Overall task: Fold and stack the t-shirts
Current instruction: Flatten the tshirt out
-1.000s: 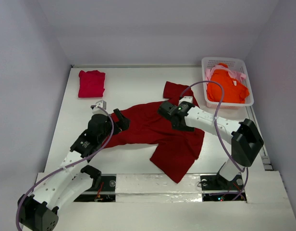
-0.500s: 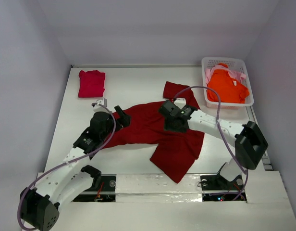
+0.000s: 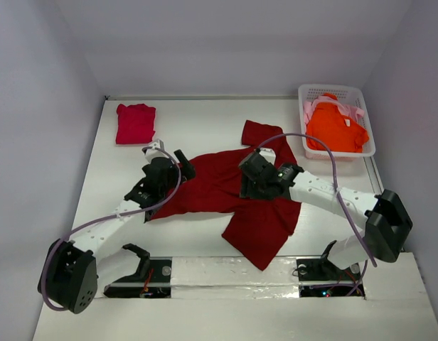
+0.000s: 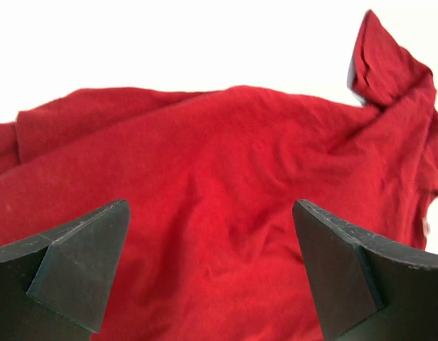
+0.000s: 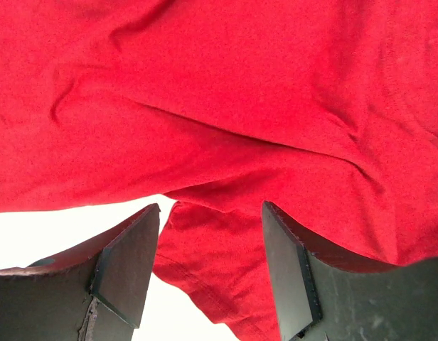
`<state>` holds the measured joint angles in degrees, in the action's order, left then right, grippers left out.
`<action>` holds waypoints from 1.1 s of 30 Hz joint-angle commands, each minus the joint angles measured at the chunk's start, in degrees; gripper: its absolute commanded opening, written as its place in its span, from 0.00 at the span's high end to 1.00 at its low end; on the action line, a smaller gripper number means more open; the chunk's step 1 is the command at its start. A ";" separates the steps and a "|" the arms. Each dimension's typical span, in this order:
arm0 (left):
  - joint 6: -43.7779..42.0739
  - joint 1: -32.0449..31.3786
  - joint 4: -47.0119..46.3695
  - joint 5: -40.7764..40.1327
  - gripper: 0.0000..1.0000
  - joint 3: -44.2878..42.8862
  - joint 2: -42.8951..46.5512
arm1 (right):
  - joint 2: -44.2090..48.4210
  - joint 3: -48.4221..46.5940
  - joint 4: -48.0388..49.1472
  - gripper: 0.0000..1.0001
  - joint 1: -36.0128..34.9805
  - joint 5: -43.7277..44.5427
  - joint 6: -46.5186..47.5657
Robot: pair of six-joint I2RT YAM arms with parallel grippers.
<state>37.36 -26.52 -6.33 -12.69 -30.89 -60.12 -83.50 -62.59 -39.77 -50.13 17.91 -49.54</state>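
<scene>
A large dark red t-shirt lies rumpled across the middle of the table. My left gripper hovers open at its left edge, with red cloth spread under the wide-apart fingers. Over the shirt's middle my right gripper is open, and a hemmed flap of the cloth lies between its fingers without being pinched. A folded crimson-pink t-shirt rests at the far left. The bright orange t-shirt and a pale pink one sit in the basket.
The white lattice basket stands at the far right corner, against the right wall. Bare white table stretches between the folded shirt and the basket. Purple cables loop over both arms.
My left gripper has slid farther from the bases, along the shirt's left edge. The right gripper has shifted left and nearer over the shirt. The shirt itself lies as before.
</scene>
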 commanded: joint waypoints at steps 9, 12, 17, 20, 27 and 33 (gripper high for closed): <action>-0.54 9.38 -1.67 -4.63 0.01 -7.42 -7.65 | 0.01 0.62 1.80 0.35 -1.46 -0.33 -0.30; -0.54 11.57 -2.28 -4.36 0.01 -6.90 -7.38 | 0.62 0.71 1.80 0.35 -1.46 -0.68 -0.56; -0.54 14.39 -2.81 -2.61 0.01 -6.02 -8.78 | 0.80 0.80 1.80 0.35 -1.99 -1.12 -1.00; -0.45 15.71 -3.16 -0.94 0.01 -5.49 -9.66 | 0.54 0.80 1.71 0.35 -2.52 -0.95 -1.17; -0.28 16.33 -4.92 -0.32 0.01 -4.52 -12.92 | 0.89 0.62 0.66 0.35 -2.52 -0.51 -1.52; 0.16 16.85 -6.42 0.91 0.01 -4.61 -16.25 | 1.59 0.98 0.04 0.35 -2.52 -0.42 -2.05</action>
<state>37.36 -10.66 -10.15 -12.40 -35.59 -75.64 -83.90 -61.98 -39.62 -52.21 16.91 -50.83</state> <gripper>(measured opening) 0.989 0.647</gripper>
